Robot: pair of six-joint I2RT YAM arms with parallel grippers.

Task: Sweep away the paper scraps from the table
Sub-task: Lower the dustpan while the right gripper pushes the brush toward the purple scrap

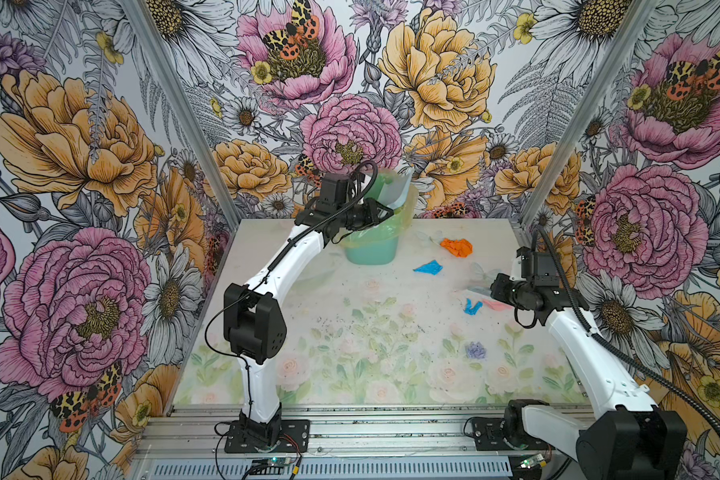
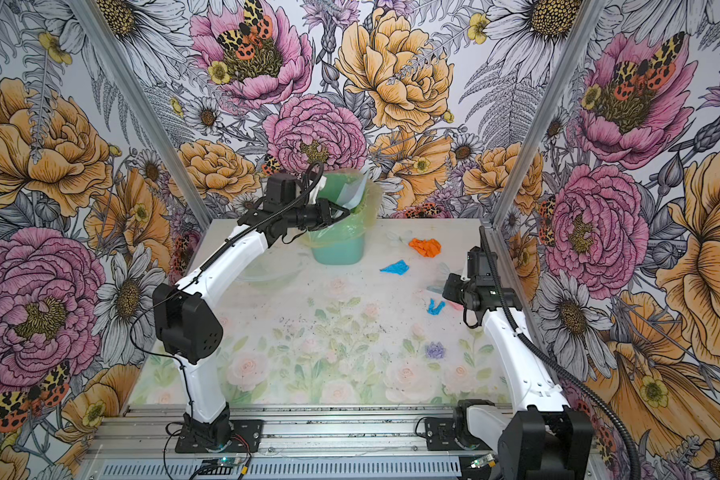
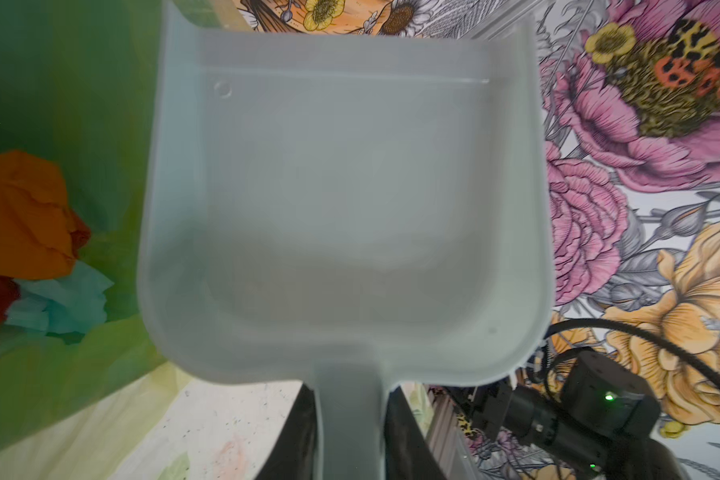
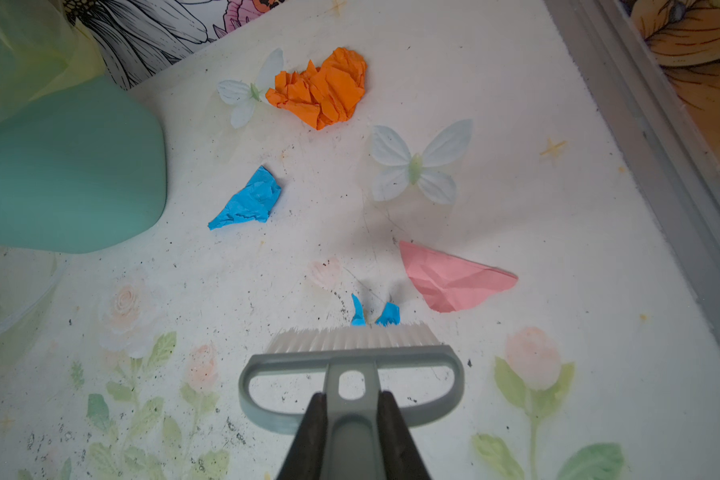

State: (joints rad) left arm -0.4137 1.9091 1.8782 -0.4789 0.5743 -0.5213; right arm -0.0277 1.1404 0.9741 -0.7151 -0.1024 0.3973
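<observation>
My right gripper (image 4: 352, 409) is clamping shut on the grey plastic brush (image 4: 352, 353), with the white bristles just behind a small blue scrap (image 4: 387, 313), probably to push it. My left gripper (image 3: 350, 424) is shut on the smooth dustpan (image 3: 341, 199), holding it empty over the lined bin (image 1: 371, 249). A crumpled orange scrap (image 4: 325, 89) and a pink scrap (image 4: 454, 276) are lying on the table (image 4: 558, 374).

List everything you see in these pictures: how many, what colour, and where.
paper scraps on the table: five; orange wad, blue scrap, small blue scrap, pink scrap; far right part, and a purple scrap nearer the front.
paper scraps in the bin: at least three; orange, red, light blue.
bin: one; teal, yellow-green liner; far edge, middle.
dustpan: one; grey-blue, empty; tipped into the bin's mouth.
brush: one; grey, white bristles; by the small blue scrap.
left hand: shut on the dustpan.
right hand: shut on the brush.
</observation>
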